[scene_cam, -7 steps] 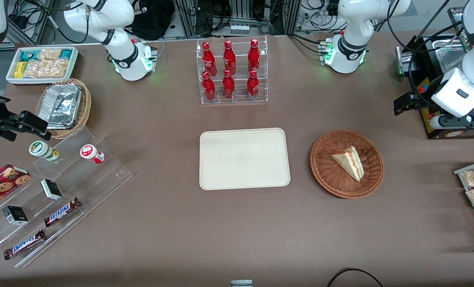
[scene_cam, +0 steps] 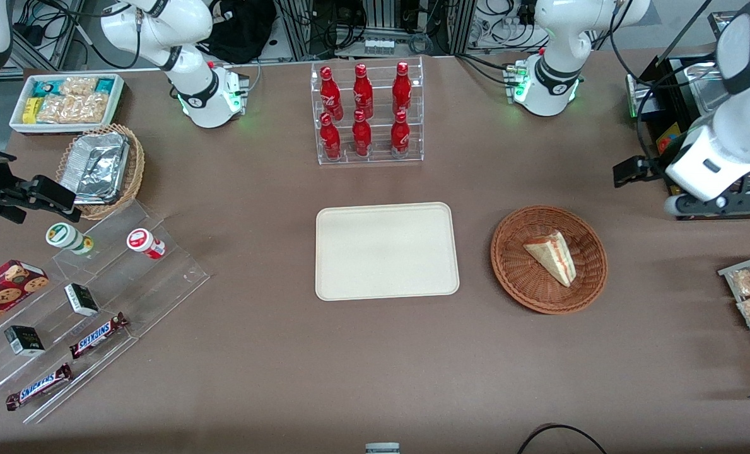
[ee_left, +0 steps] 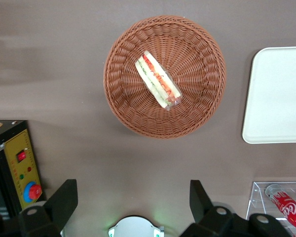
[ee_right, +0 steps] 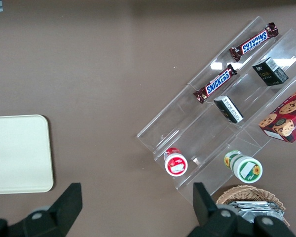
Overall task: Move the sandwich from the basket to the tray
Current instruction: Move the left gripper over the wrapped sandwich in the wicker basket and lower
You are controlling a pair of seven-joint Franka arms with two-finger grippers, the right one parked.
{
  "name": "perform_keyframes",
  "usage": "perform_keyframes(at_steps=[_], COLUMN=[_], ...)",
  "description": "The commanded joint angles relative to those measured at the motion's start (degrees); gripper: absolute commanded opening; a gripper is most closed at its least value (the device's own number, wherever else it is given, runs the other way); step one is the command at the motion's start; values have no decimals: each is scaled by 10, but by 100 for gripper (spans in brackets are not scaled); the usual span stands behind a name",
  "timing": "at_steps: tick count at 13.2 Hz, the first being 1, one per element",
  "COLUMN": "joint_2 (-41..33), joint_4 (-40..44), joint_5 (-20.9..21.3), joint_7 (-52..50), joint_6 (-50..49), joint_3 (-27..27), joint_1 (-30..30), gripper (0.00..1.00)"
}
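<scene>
You've got the cream tray [scene_cam: 387, 251] sitting bare in the middle of the table, with the rack of red cola bottles [scene_cam: 365, 113] farther from the front camera. The reddish-brown wicker basket [scene_cam: 513, 252] sits just beside the tray, toward the working arm's end. The sandwich [scene_cam: 552, 256] lies in that basket, filling edge showing red and green from the wrist camera [ee_left: 158, 80]. Your left gripper [ee_left: 130, 200] hangs high above the table near the basket, fingers spread wide, holding nothing.
</scene>
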Motion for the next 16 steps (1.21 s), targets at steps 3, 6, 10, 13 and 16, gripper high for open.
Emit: perform_keyframes(at_steps=[3, 6, 10, 13, 16], joint_2=[3, 1, 2, 5, 11], joint_4=[-104, -182, -277, -304, -310], joint_5=[5, 5, 5, 5, 5], joint_7=[3, -8, -46, -136, -239], joint_6=[102, 204, 355, 402, 408], joint_3=[-10, -10, -11, -23, -33], joint_1=[-2, -2, -3, -3, -4], gripper=[100, 100, 100, 100, 100])
